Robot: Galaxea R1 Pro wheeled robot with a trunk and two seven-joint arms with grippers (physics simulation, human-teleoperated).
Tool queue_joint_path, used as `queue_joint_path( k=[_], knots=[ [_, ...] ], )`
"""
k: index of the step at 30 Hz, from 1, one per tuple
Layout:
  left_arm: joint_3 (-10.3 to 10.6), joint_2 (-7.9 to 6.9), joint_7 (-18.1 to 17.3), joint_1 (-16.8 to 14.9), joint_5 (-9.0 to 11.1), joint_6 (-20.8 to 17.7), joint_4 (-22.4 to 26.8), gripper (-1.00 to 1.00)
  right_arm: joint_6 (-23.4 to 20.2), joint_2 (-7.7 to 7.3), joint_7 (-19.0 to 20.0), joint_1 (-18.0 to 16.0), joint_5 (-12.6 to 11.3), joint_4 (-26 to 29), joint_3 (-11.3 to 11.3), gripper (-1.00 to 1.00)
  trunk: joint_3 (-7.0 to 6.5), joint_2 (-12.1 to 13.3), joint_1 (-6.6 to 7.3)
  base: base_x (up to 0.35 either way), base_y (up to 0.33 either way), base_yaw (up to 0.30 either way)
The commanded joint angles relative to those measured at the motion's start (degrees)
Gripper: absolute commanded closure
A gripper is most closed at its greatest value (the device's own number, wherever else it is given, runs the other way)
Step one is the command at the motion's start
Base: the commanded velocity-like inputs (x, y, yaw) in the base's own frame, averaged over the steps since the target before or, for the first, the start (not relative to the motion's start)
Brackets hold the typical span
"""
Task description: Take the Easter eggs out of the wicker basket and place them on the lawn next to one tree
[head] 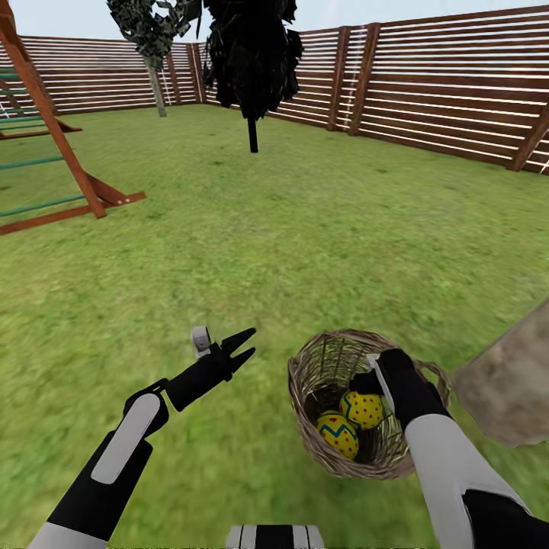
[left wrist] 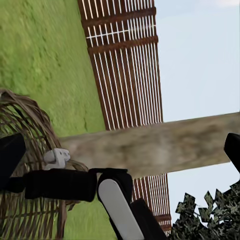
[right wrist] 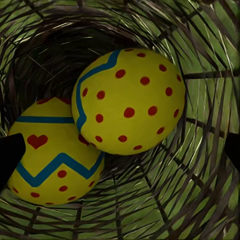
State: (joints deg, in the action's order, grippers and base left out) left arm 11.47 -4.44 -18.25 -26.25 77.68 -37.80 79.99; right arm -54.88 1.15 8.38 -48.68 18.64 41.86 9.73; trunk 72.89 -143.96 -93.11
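My right tool (head: 374,379) sits inside the wicker basket (head: 309,374) on the lawn (head: 252,229), fingers spread, just above two Easter eggs (right wrist: 129,100) touching each other; left tool (head: 242,349) hangs open beside the basket, gripping nothing; tree trunk (head: 507,389) near the basket

wicker basket (head: 320,366) – on lawn (head: 305,229) | two Easter eggs (right wrist: 129,100) inside, touching

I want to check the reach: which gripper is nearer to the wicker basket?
Right. The right gripper is down inside the wicker basket, just above the eggs. The left gripper hovers open over the lawn beside the basket, apart from it.
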Motion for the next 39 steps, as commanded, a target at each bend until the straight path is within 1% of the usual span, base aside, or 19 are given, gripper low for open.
queue_joint_path(
  k=[1, 8, 23, 26, 28, 32, 36, 39],
  knots=[
    [0.05, -0.04, -0.04, -0.03, 0.28, -0.17, -0.01, -1.00, -0.06, 0.08, 0.52, -0.04, 0.61, 0.36, 0.29, -1.00, 0.27, -0.03, -0.01, 0.000, 0.000, 0.000],
    [0.05, -0.04, -0.04, -0.03, 0.28, -0.17, -0.01, -1.00, 2.35, 0.16, 0.28, -0.01, 0.75, 0.79, 0.20, -1.00, 1.82, -0.13, -0.19, 0.000, 0.000, 0.000],
    [0.05, -0.04, -0.04, -0.03, 0.28, -0.17, -0.01, -1.00, 2.84, 0.08, 0.23, -0.01, 0.78, 0.90, 0.20, -1.00, 5.15, -0.33, -0.58, 0.000, 0.000, 0.000],
    [0.05, -0.04, -0.04, -0.03, 0.28, -0.17, -0.01, -1.00, 3.51, 0.08, 0.24, -0.01, 0.78, 0.93, 0.20, -1.00, 5.81, -0.37, -0.66, 0.000, 0.000, 0.000],
    [0.05, -0.04, -0.04, -0.03, 0.28, -0.17, -0.01, -1.00, 4.83, 0.04, 0.19, -0.02, 0.78, 0.94, 0.20, -1.00, 6.25, -0.39, -0.71, 0.000, 0.000, 0.000],
    [0.05, -0.04, -0.04, -0.03, 0.28, -0.17, -0.01, -1.00, 5.15, 0.00, 0.17, -0.02, 0.78, 1.12, 0.20, -1.00, 7.14, -0.45, -0.81, 0.000, 0.000, 0.000],
    [0.05, -0.04, -0.04, -0.03, 0.28, -0.17, -0.01, -1.00, 4.95, -0.01, 0.21, -0.07, 0.78, 3.85, 0.22, -1.00, 8.03, -0.50, -0.91, 0.000, 0.000, 0.000],
    [0.05, -0.04, -0.04, -0.03, 0.28, -0.17, -0.01, -1.00, 4.75, -0.07, 0.08, -0.68, 0.77, 4.68, 0.24, -1.00, 8.69, -0.54, -0.99, 0.000, 0.000, 0.000]
  ],
)
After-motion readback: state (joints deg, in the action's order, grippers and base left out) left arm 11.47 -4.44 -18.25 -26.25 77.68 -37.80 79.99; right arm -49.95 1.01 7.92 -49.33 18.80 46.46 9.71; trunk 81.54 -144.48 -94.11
